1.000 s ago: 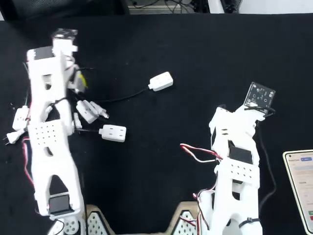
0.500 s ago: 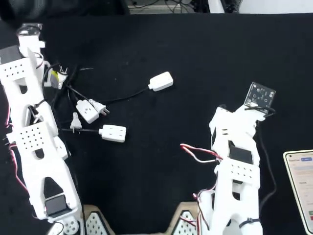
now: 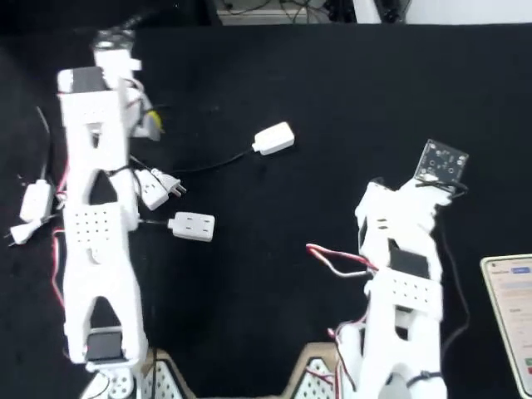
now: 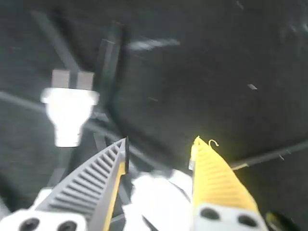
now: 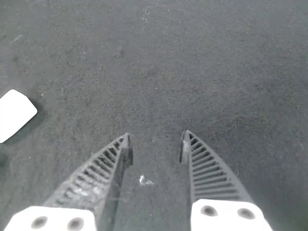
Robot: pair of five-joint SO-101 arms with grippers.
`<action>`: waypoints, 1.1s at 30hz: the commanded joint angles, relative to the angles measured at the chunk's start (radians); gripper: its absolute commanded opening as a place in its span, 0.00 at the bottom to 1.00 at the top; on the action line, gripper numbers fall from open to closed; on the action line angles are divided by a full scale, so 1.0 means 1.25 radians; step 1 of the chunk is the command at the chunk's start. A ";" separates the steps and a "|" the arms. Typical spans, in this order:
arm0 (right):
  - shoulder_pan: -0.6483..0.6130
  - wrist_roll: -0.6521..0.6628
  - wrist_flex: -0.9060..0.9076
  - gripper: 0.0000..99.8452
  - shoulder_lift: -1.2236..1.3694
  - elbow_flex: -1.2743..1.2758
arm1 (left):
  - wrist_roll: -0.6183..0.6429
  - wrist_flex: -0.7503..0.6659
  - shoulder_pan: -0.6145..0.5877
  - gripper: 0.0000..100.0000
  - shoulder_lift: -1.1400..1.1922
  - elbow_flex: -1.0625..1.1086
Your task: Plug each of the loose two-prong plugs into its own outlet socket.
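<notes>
Left claw [image 4: 159, 147]: one grey ribbed finger and one yellow finger, spread apart over the black cloth desk [image 4: 231, 72], with a blurred white piece low between them and a white two-prong plug [image 4: 70, 113] on tangled black cords [image 4: 108, 62] just beside. Right claw [image 5: 155, 144]: grey ribbed fingers likewise parted, nothing between them, above bare cloth. Farther out, high view: white oblong outlet socket [image 3: 191, 225] just beside the left arm [image 3: 96, 224], which overlies part of the cords; second white plug [image 3: 160, 187] near it; white rounded socket [image 3: 274, 138] on a black lead, well apart; a tablet [image 3: 509, 307] at the desk's edge.
</notes>
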 commanded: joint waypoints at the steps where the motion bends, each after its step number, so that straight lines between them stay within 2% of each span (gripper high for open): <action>1: -0.014 0.000 -0.015 0.17 -0.019 -0.026 | -0.086 -0.006 0.062 0.22 -0.010 0.019; 5: -0.014 0.000 -0.015 0.17 -0.018 -0.028 | -0.377 -0.025 0.075 0.22 -0.010 0.040; 7: -0.014 0.000 -0.015 0.17 -0.018 -0.028 | -0.490 -0.020 0.078 0.22 -0.010 0.042; 13: -0.014 0.000 -0.015 0.17 -0.017 -0.028 | -0.653 -0.026 0.101 0.22 -0.007 0.094; 18: -0.012 0.000 -0.015 0.17 -0.017 -0.028 | -0.678 -0.096 0.122 0.22 0.050 0.141; 23: -0.012 0.000 -0.015 0.17 -0.017 -0.026 | -0.648 -0.149 0.114 0.22 0.112 0.087; 25: -0.012 0.000 -0.015 0.17 -0.017 -0.026 | -0.640 -0.137 0.102 0.20 0.128 0.053; 28: -0.012 0.000 -0.015 0.17 -0.017 -0.026 | -0.642 -0.090 0.090 0.04 0.149 0.012; 33: -0.012 0.000 -0.015 0.17 -0.017 -0.026 | -0.655 -0.018 0.057 0.03 0.163 -0.079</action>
